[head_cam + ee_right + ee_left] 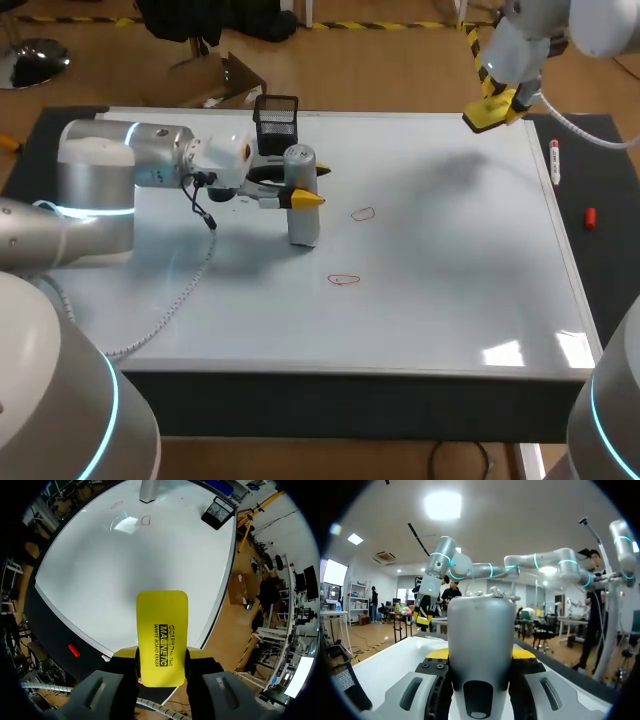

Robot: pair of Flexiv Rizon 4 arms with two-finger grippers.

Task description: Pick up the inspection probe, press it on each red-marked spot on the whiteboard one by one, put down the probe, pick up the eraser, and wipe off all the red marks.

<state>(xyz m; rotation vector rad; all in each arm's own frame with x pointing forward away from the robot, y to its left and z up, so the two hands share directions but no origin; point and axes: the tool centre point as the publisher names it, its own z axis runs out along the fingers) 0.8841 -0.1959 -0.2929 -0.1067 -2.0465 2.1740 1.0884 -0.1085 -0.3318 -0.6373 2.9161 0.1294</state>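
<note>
Left gripper [303, 196] is clamped on the inspection probe [301, 215], a grey cylinder held upright with one yellow-tipped finger on each side of it. The left arm comes in low from the side, and the probe's lower end sits at the surface of the whiteboard [440, 290], in its far left part. It stands just beside the farther red mark [363, 213], not on it. The frames do not show whether the probe presses on the board. The nearer red mark [343, 280] lies apart from the probe, closer to the robot.

The right gripper [497, 106] hangs above the whiteboard's far right corner, its fingers closed on the yellow eraser [488, 117] from two sides. The eraser is clear of the board and well apart from both marks.

A black mesh basket [277, 118] stands at the board's far edge, just behind the probe. A marker [555, 160] lies along the board's right edge. A small red cap [590, 217] rests on the dark bench [605, 280] beside it.
</note>
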